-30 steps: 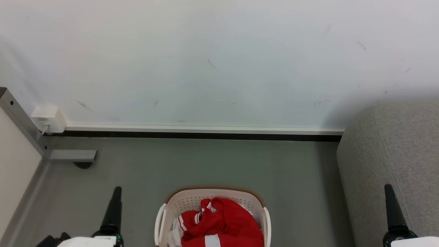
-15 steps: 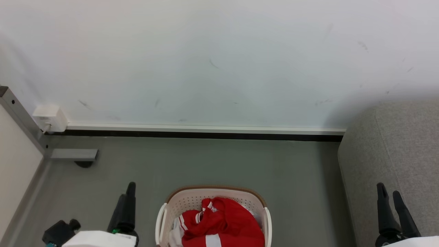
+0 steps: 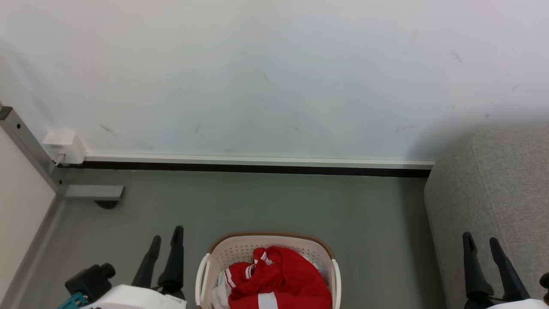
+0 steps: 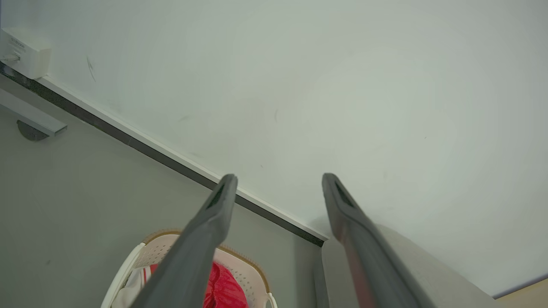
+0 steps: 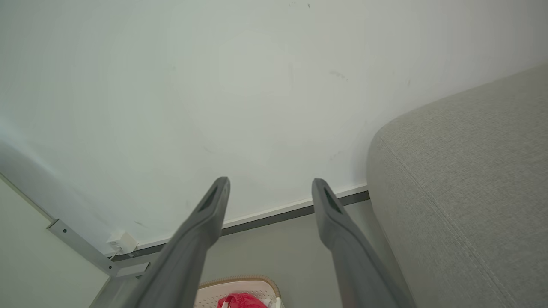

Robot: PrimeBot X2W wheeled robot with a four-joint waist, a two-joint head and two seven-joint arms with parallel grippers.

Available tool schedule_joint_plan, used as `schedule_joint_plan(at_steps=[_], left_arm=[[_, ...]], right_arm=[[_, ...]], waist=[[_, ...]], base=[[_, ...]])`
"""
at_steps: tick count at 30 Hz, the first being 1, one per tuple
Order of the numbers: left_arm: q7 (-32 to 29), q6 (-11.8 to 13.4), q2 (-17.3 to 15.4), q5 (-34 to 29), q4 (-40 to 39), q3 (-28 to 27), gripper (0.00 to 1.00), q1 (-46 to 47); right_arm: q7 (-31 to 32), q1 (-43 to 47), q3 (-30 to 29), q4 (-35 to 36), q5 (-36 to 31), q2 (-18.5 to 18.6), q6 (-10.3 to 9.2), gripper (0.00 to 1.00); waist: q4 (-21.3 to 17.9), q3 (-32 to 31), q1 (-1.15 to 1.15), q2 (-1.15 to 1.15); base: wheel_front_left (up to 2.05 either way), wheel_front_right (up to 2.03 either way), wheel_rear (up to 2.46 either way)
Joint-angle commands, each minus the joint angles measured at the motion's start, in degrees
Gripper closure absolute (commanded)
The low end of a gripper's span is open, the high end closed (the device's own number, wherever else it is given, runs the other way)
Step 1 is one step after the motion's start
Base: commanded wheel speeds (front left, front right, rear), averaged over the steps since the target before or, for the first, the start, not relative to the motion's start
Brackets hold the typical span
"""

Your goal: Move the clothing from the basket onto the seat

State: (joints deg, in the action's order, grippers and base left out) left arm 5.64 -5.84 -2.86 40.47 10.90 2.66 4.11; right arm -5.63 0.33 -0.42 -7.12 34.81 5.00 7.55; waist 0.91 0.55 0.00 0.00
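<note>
The task stands at its opening step: nothing is lifted yet. In the head view the basket [image 3: 240, 251] sits on the grey floor [image 3: 274, 201] at 6 o'clock, cut by the bottom edge. The clothing [image 3: 283, 279] lies heaped inside it, red folds with white stripes. The seat [image 3: 506, 189] rises at 4 o'clock, well apart from the basket with bare floor between them. No garment lies on the part of it that shows.

The left gripper [image 3: 167, 234] hangs at 7 o'clock, just beside the basket's left side and not touching it, its two dark fingers apart and holding nothing. The right gripper [image 3: 480, 238] hangs at 5 o'clock, seen against the seat's side, its fingers likewise spread and empty. Both wrist views look along parted fingers toward the pale wall [image 3: 274, 77], with the basket low in each.

By this layout, the step in hand is the reach for the first garment. The next move calls for one arm, likely the left since it looks nearer, to swing in over the rim toward 6 o'clock. It should tip its fingers down into the heap and close on a raised fold rather than a flat stretch, so the soft cloth bunches between them. The rim needs clearing on the way in and out. The load then has to travel toward 4 o'clock, onto the seat.
</note>
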Motion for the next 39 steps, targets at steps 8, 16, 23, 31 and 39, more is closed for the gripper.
schedule_joint_plan(at_steps=[8, 16, 23, 31, 39], left_arm=[[1.8, 1.5, -1.8, -8.4, 0.2, 1.1, 0.00, 0.0], [3.1, 2.8, -2.9, -13.4, 0.9, 1.7, 0.00, -0.1], [4.2, 3.2, -3.3, -17.2, 0.5, 2.2, 0.00, -0.1], [5.3, 3.3, -3.7, -21.3, 0.3, 2.5, 0.00, -0.5], [6.2, 2.8, -3.8, -25.1, 1.5, 2.6, 0.00, -0.6]], right_arm=[[-1.8, 0.2, 0.6, 1.2, -7.3, 1.0, -0.06, 0.00], [-3.1, 0.6, 0.7, 0.8, -12.5, 1.1, -0.07, 0.00], [-4.2, 1.1, 0.4, 0.7, -16.8, 0.9, -0.07, 0.00], [-5.3, 1.9, -1.0, 0.5, -20.3, 0.1, -0.08, 0.00], [-6.2, 2.7, -2.5, -0.1, -23.9, -0.5, -0.09, 0.00]], waist=[[0.2, -0.1, 0.00, 0.00], [0.3, -0.2, 0.00, 0.00], [0.4, -0.1, 0.00, 0.00], [0.4, 0.0, 0.00, 0.00], [0.5, 0.1, 0.00, 0.00]], base=[[0.00, 0.00, 0.00], [0.00, 0.00, 0.00], [0.00, 0.00, 0.00], [0.00, 0.00, 0.00], [0.00, 0.00, 0.00]])
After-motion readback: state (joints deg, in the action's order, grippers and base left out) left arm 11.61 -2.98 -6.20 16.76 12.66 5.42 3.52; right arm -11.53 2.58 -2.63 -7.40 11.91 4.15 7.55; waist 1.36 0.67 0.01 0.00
